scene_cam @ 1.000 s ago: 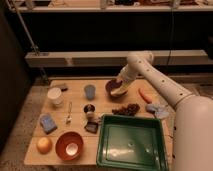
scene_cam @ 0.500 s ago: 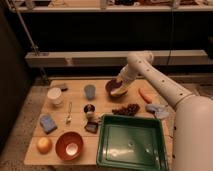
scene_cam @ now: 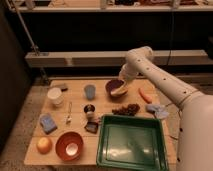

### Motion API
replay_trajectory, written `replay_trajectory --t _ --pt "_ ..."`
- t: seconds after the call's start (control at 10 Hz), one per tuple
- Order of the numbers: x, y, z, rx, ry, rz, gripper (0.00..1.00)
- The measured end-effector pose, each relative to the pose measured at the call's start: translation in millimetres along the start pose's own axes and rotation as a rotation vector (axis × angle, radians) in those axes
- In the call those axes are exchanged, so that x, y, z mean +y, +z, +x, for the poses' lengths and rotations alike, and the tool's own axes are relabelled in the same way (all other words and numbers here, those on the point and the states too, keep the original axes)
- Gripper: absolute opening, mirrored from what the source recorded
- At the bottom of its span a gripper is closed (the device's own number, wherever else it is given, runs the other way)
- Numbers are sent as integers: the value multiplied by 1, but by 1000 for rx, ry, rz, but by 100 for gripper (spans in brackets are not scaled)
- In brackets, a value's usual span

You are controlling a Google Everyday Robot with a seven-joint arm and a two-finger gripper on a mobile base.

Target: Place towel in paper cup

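Note:
A white paper cup [scene_cam: 55, 95] stands upright at the back left of the wooden table [scene_cam: 102, 102]. A crumpled blue-grey towel [scene_cam: 157, 111] lies at the table's right edge. My gripper [scene_cam: 120, 89] is at the back middle of the table, low over a dark purple bowl [scene_cam: 112, 86], with something pale at its tip. It is well to the right of the paper cup and to the left of the towel.
A blue cup [scene_cam: 90, 91] stands between the paper cup and the bowl. An orange carrot [scene_cam: 145, 95], dark grapes [scene_cam: 126, 108], a green tray [scene_cam: 131, 145], an orange bowl [scene_cam: 68, 145], an orange fruit [scene_cam: 44, 145], a blue sponge [scene_cam: 48, 123] and a spoon [scene_cam: 69, 112] lie around.

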Motion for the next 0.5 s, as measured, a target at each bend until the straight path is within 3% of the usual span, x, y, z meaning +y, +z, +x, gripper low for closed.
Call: replay_trajectory --t 0.2,0.3,0.5 --pt "-6 -49 12 51 -3 11 42" --pt "-5 -75 20 56 0 7 42" --pt "9 -118 49 51 17 -36 42"
